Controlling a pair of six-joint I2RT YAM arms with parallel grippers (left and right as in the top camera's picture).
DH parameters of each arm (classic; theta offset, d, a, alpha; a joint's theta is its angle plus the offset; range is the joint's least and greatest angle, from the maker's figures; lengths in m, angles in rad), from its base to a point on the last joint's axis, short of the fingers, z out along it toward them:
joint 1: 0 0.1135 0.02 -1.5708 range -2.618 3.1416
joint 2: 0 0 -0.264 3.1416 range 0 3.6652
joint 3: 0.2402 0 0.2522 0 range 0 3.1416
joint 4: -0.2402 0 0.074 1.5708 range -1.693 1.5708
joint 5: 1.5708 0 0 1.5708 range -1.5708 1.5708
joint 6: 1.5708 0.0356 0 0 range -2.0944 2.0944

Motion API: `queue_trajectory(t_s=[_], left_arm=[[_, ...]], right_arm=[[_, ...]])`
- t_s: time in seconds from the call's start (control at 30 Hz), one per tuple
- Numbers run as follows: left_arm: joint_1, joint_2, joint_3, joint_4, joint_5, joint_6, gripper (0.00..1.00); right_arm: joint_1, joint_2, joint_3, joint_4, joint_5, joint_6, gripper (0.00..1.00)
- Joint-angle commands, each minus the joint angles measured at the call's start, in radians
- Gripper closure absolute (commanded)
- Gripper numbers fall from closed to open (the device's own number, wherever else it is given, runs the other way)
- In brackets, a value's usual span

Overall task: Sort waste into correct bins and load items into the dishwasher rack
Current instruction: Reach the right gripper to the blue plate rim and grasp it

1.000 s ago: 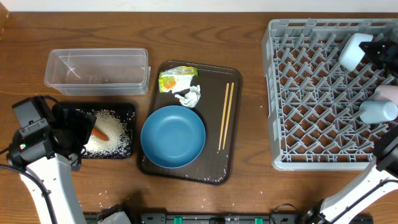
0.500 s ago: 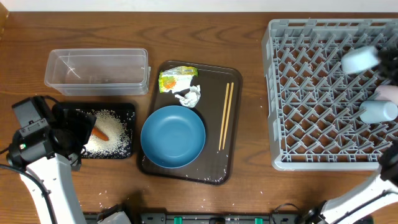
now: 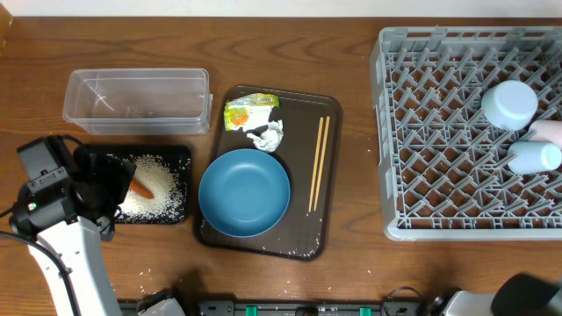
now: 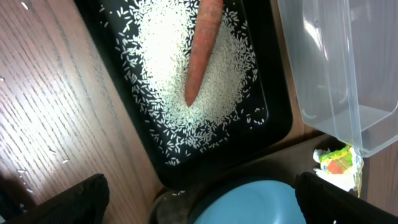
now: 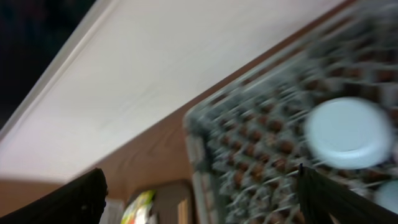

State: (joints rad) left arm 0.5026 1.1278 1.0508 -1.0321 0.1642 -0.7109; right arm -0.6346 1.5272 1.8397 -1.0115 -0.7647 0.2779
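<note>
R tool (image 5: 199,208) just let go, wide & empty: small light-blue bowl (image 3: 509,104) now loaded in grey plastic lattice rack (image 3: 421,132). L tool (image 4: 199,205) open too, idle.

White arm (image 3: 70,263), black joints (image 3: 39,164), cable (image 3: 10,233)

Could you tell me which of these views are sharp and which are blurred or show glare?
Overhead: sharp and evenly lit, the rack crisp. Left wrist: sharp on the carrot and rice, with soft reflections on the tub. Right wrist: blurred throughout, the rack's lattice smeared and nothing in focus.
</note>
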Motion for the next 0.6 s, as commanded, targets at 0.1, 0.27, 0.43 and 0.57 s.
queue_trajectory(t_s=[0.1, 0.27, 0.43, 0.57], left_arm=[[0.004, 0.002, 0.020, -0.003, -0.016, -0.009, 0.03], [0.004, 0.002, 0.020, -0.003, -0.016, -0.009, 0.03], [0.004, 0.002, 0.020, -0.003, -0.017, -0.009, 0.03], [0.004, 0.002, 0.020, -0.003, -0.016, -0.009, 0.03]], right_arm=[[0.315, -0.079, 0.006, -0.115, 0.034, -0.095, 0.16], [0.657, -0.063, -0.017, -0.214, 0.212, -0.139, 0.28], [0.996, -0.032, -0.118, -0.202, 0.423, -0.171, 0.23], [1.207, 0.012, -0.217, -0.169, 0.439, -0.298, 0.11]])
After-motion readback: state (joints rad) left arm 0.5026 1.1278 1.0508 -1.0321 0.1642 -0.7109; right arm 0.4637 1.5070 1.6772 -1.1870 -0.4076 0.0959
